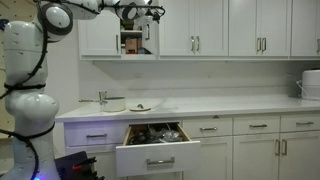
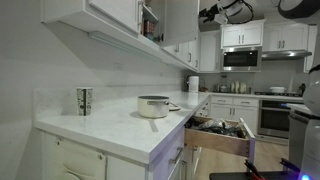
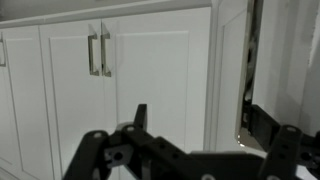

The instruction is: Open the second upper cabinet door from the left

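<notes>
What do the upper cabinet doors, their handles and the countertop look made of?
Upper cabinet doors: likely painted wood or MDF, matte white, recessed panels, no visible grain. Handles: metal, with a brushed silver sheen. Countertop: pale stone or quartz look, smooth with slight gloss; exact material unclear.

Top centre of the frame, the gripper (image 1: 141, 13) hangs before an open cabinet (image 1: 131, 45). Below it, a pot (image 1: 113, 103) and its lid sit on the counter (image 1: 230, 104), above a pulled-out drawer (image 1: 157, 158).

Soft, even indoor light; grainy frames, wrist view dim and blurred.
</notes>
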